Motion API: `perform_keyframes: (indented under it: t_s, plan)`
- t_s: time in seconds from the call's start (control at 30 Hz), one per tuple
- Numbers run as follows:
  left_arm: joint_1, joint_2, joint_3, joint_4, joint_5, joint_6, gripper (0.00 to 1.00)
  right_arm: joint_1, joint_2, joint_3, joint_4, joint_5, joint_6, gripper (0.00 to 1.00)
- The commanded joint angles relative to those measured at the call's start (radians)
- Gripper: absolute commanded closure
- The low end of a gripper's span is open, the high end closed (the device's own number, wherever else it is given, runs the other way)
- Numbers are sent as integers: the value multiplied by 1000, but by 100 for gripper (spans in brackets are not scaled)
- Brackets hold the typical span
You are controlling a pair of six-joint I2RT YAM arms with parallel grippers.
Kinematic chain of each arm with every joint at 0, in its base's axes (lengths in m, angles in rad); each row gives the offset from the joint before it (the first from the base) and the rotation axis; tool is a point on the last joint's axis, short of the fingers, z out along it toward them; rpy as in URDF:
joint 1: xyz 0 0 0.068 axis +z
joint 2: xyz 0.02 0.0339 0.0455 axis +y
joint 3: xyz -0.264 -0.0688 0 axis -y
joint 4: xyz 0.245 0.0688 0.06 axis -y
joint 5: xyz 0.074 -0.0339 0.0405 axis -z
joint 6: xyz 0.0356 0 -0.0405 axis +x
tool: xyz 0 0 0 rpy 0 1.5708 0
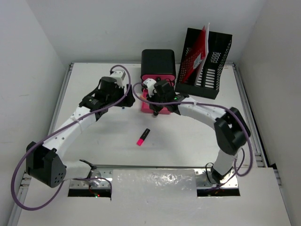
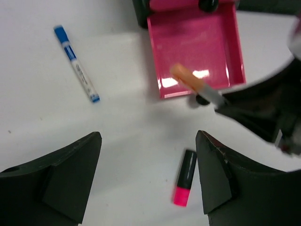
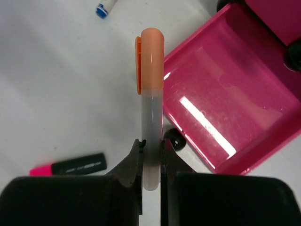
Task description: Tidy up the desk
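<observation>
The desk (image 1: pixel 197 141) lies flat under both my arms and fills most of the top view, white and hard, with metal rails along its sides. I judge it stiff, heavy and smooth. There is nothing to take hold of on it, and pens will roll or slide on it easily. What I handle is the small stuff lying on it.

My right gripper (image 3: pixel 151 153) is clamped on an orange-capped pen (image 3: pixel 151 84), pinching the clear barrel near its tail end, with the cap pointing toward the open pink drawer (image 3: pixel 225 103). The pen looks light, rigid and slick, so a grip nearer its middle would probably hold it steadier.

My left gripper (image 2: pixel 146 165) hangs with its jaws wide apart and nothing between them. Below it a pink and black highlighter (image 2: pixel 184 184) lies on the bare desk, and a blue marker (image 2: pixel 76 70) lies well apart to the left. Both look light and stiff, and I would take each across the middle of its barrel. Both carry print, but it is too small to read, and I find no brand.

Farther back stands a black file rack (image 1: pixel 207 61) holding a red folder (image 1: pixel 196 52).
</observation>
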Motion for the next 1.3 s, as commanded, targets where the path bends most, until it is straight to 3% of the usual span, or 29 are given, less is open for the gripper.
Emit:
perform_keyframes:
  t_s: [0.0, 0.17, 0.47, 0.5, 0.53, 0.6, 0.63, 0.67, 0.77, 0.87, 1.1, 1.27]
  plan:
    - [6, -55, -68, -25, 86, -1, 27, -11, 91, 74, 24, 51, -54, 100]
    - [-8, -108, -125, -72, 112, 11, 28, -57, 199, 157, 45, 71, -66, 100]
    - [-57, -105, -152, -88, 140, 16, 28, -114, 236, 200, 73, 149, -72, 100]
    - [-65, -88, -154, -89, 140, 17, 27, -117, 239, 201, 67, 154, -72, 96]
    - [-71, -77, -155, -89, 143, 19, 27, -121, 243, 211, 58, 158, -71, 77]
    - [-97, -39, -152, -101, 148, 22, 26, -124, 249, 215, 29, 161, -72, 60]
    - [-108, -30, -148, -106, 152, 28, 14, -123, 246, 212, 18, 161, -72, 48]
    - [-141, -19, -146, -109, 149, 28, 9, -123, 239, 205, 12, 155, -72, 45]
    - [-217, 10, -148, -112, 143, 37, 8, -123, 156, 122, 28, 143, -63, 39]
    - [-269, 38, -168, -94, 134, 33, 8, -121, 23, 30, 39, 143, -57, 39]
    - [-300, 122, -235, 0, 62, 25, 18, -121, -344, -257, 74, 246, -17, 39]
    - [-301, 191, -240, 52, 57, 20, 22, -121, -551, -352, 48, 344, 1, 38]
